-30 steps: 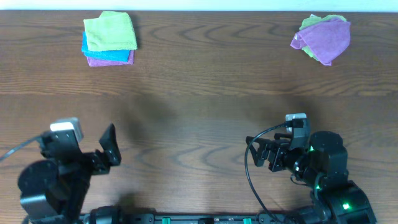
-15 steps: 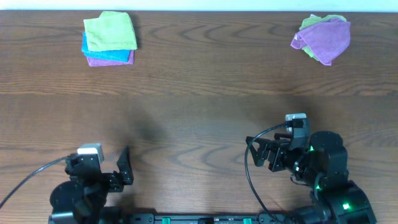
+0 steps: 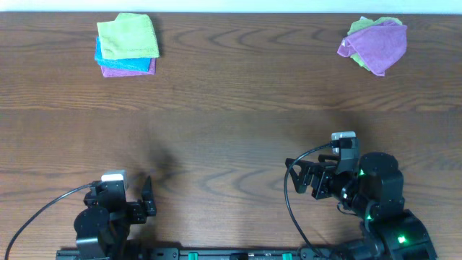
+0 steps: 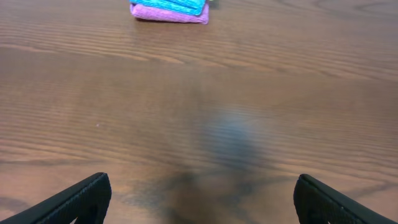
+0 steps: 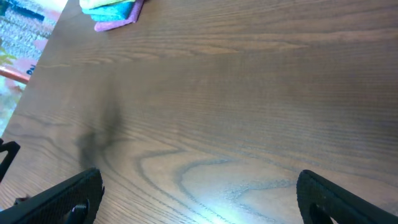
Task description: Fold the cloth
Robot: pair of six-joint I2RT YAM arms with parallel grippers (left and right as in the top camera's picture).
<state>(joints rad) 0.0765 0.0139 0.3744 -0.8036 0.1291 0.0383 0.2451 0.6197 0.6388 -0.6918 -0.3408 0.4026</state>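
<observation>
Cloth (image 3: 128,36) sits stacked; left tool (image 4: 202,198) and right tool (image 5: 199,194) gape empty

Robot lab bench, wood-grain table (image 3: 231,108)

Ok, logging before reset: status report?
Left hand open, empty. Right hand open, empty. Green cloth folded atop blue cloth and purple cloth, far left. Nothing in the way.
</observation>
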